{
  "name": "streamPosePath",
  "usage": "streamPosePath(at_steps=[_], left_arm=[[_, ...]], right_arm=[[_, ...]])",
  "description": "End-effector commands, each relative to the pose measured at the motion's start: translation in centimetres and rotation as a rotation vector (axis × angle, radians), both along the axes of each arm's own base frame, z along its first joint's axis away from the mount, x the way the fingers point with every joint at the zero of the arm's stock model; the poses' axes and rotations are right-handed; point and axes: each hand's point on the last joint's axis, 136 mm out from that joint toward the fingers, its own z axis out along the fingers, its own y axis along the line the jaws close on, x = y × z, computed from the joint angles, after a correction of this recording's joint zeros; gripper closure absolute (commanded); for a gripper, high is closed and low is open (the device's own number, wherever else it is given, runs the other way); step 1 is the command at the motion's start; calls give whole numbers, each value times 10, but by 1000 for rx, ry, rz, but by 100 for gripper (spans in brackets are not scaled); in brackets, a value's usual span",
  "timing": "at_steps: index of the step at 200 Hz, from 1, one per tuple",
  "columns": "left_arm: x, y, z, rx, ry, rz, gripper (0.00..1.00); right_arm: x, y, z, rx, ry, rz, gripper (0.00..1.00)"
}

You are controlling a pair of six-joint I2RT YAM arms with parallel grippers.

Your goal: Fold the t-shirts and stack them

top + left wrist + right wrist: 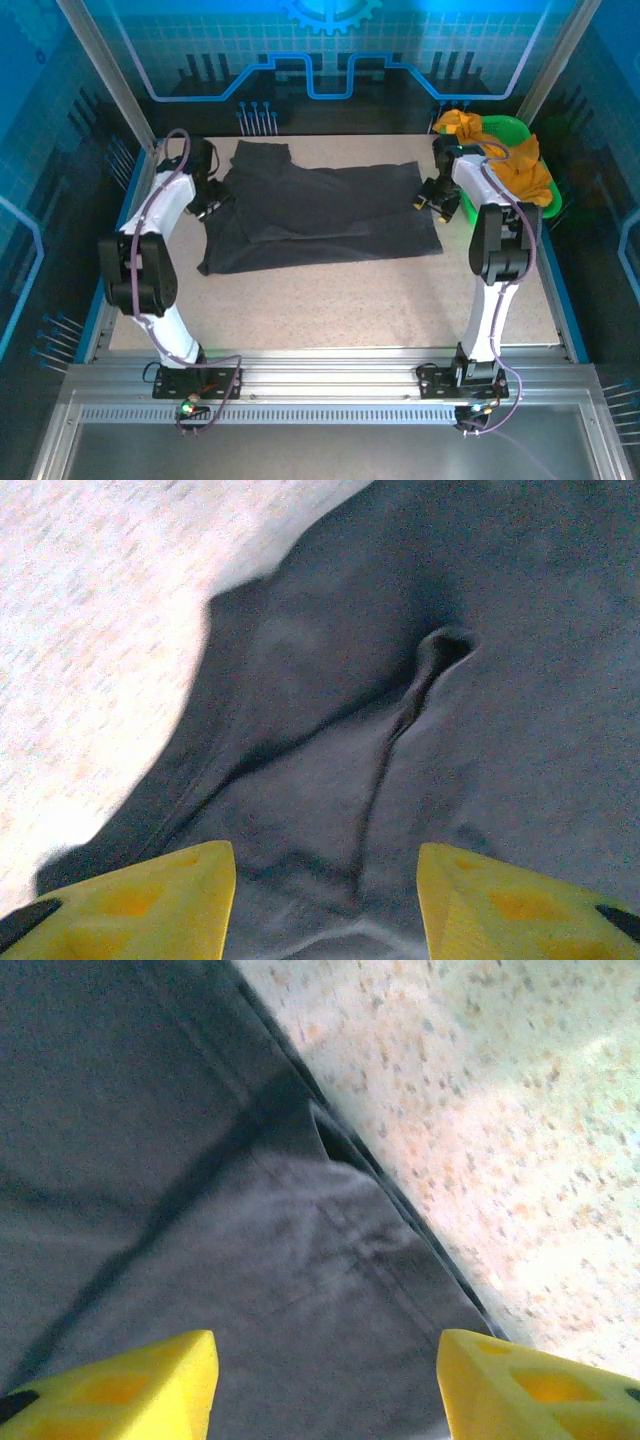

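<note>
Your dark charcoal t-shirt lies spread across the middle of the tabletop, centre of the top view, partly folded, with a doubled layer along its lower edge and a flap poking toward the upper left.

Your left claw sits at the shirt's left edge. In the left wrist view the claw is released: its yellow fingers stand apart at the bottom of the frame, nothing between them, and the charcoal cloth below shows a raised crease right of centre. Bare tabletop fills the upper left.

Your right claw is at the shirt's right edge. In the right wrist view the claw is released too, fingers wide apart over the cloth, whose hem runs diagonally from top centre to lower right, tabletop beyond it.

A mustard-orange t-shirt hangs over the green basket in the upper right, just behind your right arm.
</note>
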Motion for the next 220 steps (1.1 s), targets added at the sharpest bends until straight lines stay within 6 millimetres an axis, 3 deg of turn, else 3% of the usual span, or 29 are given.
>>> streamPosePath(at_steps=[1, 19, 36, 60, 99, 151, 164, 192, 220], left_arm=[[-67, 1, -12, -40, 110, 132, 48], [-105, -1, -36, -130, 152, 264, 48], [-119, -1, -56, -264, 136, 387, 48], [-114, 1, -70, -366, 111, 480, 45], [-103, -2, -90, -425, 116, 543, 47], [-110, 25, -97, -268, 176, 520, 76], [-112, 32, -96, -247, 177, 519, 86], [-123, 45, -96, -221, 205, 540, 100], [-135, 48, -92, -200, 221, 537, 100]], right_arm=[[-35, 3, 15, 25, 2, 58, 39], [-62, 8, 5, 56, 16, 75, 41], [-81, 11, -5, 79, 16, 98, 41], [-93, 8, -22, 109, 22, 98, 41], [-96, -7, -47, 119, 60, 56, 43], [-78, -10, -63, 103, 79, 31, 51], [-72, -10, -66, 97, 85, 33, 59], [-73, -13, -66, 34, 131, 38, 100], [-93, -16, -61, -7, 178, 21, 100]])
